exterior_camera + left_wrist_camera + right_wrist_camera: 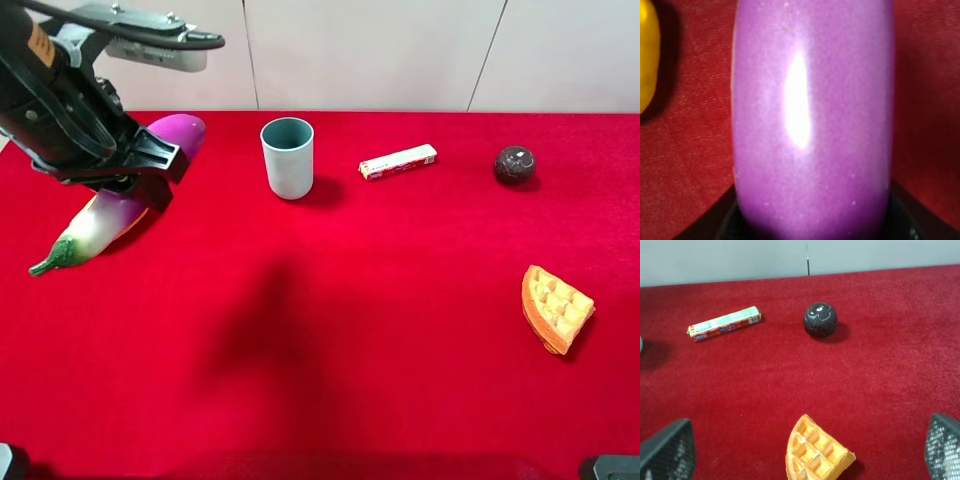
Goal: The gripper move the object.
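The object, a glossy purple eggplant fading to white near its green stem, is held slanted in the air above the far left of the red cloth. My left gripper is over its middle, shut on it, and the black arm hides that part. The left wrist view is filled by the purple body, with dark jaws showing on either side at the frame's lower edge. It is clear of the cloth. My right gripper is open, its mesh fingertips wide apart above the waffle.
A grey-green cup stands right of the eggplant. Further right are a candy box, a dark ball and a waffle wedge. A yellow mango lies below the eggplant. A pale wall borders the far edge.
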Robot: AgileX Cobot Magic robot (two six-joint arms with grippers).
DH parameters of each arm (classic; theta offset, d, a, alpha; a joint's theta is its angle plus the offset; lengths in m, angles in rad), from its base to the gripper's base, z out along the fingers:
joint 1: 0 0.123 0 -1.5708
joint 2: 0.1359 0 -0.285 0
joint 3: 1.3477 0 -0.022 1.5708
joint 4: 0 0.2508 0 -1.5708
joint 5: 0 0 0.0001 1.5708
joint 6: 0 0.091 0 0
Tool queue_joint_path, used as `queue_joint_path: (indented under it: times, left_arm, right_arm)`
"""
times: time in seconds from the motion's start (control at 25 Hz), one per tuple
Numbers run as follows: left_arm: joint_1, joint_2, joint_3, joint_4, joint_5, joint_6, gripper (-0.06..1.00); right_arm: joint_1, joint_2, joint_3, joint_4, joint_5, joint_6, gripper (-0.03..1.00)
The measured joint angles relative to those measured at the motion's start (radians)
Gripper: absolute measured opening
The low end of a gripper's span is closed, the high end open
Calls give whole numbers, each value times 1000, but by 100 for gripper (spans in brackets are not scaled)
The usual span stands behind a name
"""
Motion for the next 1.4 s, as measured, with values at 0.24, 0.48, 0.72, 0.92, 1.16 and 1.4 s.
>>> queue_joint_path:
  times: [0.24,0.48,0.72,0.92,1.16,1.4]
  left_arm:
    - [58,-1,112,0,-109,4,49]
    - [116,-2,216,0,-230,9,49]
    - [170,40,241,1,-291,51,49]
    - [176,136,241,1,-357,65,49]
    - [176,242,243,20,-439,70,49]
    - [176,262,243,95,-464,66,49]
  right_arm:
    - [0,0,0,0,-1,0,69]
    - [0,0,0,0,-1,0,69]
    - [0,0,0,0,-1,0,69]
    - [0,0,0,0,-1,0,69]
    - [0,0,0,0,0,0,69]
    - [0,0,0,0,0,0,69]
